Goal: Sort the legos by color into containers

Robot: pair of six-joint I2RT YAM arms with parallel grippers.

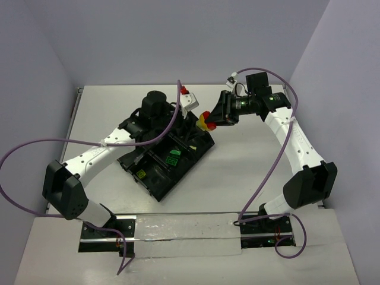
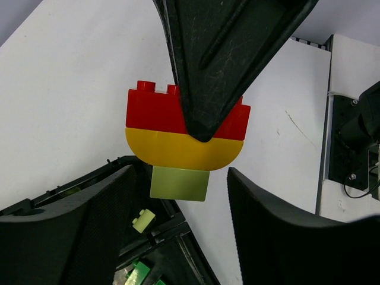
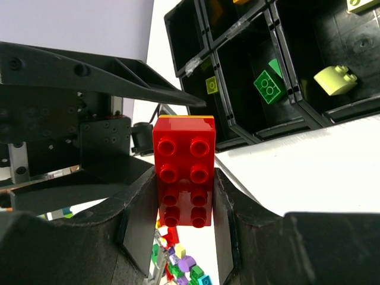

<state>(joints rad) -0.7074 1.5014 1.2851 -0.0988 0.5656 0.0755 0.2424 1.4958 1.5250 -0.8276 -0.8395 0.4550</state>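
Observation:
My right gripper [image 1: 214, 117] [image 3: 185, 178] is shut on a red brick [image 3: 184, 154] that tops a stack with a yellow rounded piece [image 2: 178, 148] and a pale yellow-green piece [image 2: 178, 184]. It holds the stack [image 1: 206, 122] in the air by the far right corner of the black tray [image 1: 155, 181]. My left gripper [image 1: 193, 122] [image 2: 179, 172] is open, its fingers either side of the stack's lower end, apart from it. The tray compartments hold a green brick [image 3: 267, 86] [image 1: 173, 159] and a pale yellow-green brick [image 3: 335, 80] [image 2: 142, 221].
The tray lies slantwise mid-table, under my left arm. Purple cables loop from both arms [image 1: 35, 148]. A metal rail [image 1: 178, 228] runs along the near edge. Walls close in the table at the back and sides. Several small coloured pieces [image 3: 184, 264] show behind my right fingers.

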